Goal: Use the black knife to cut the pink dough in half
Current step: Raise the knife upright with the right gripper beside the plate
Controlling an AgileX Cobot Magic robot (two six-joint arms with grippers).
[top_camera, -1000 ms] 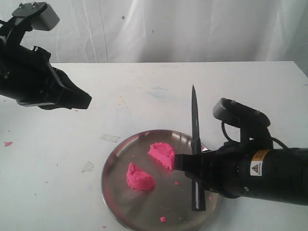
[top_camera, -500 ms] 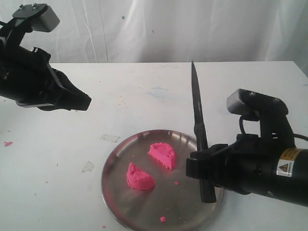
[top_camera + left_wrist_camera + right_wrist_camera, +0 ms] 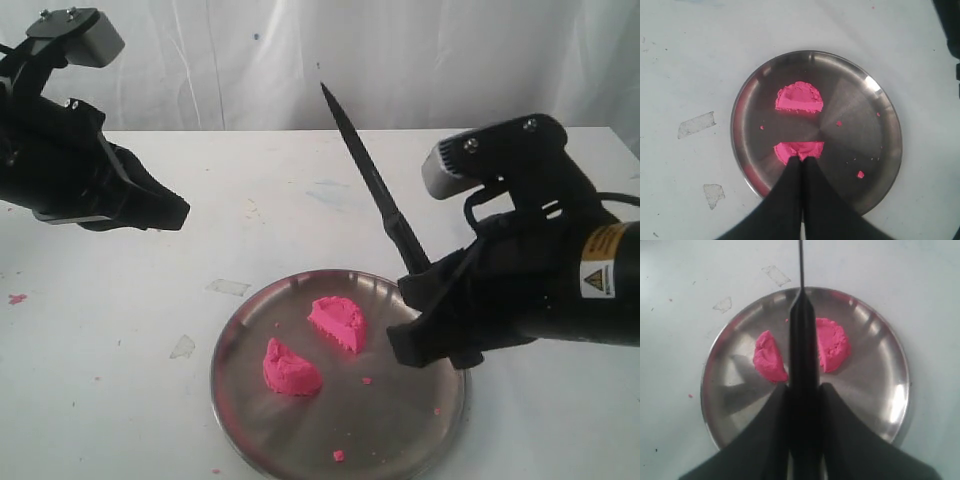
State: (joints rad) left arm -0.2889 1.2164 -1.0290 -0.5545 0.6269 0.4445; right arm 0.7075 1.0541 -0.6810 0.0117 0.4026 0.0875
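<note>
Exterior view, right gripper [image 3: 425,315] clamped on black knife [image 3: 365,175] handle, blade slanting upward; left gripper [image 3: 172,210] closed, empty

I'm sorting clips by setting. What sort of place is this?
Likely a robot lab bench, not a kitchen: a bare white table marked with tape scraps, a white sheet hung behind, and just a steel plate of cut pink dough.
</note>
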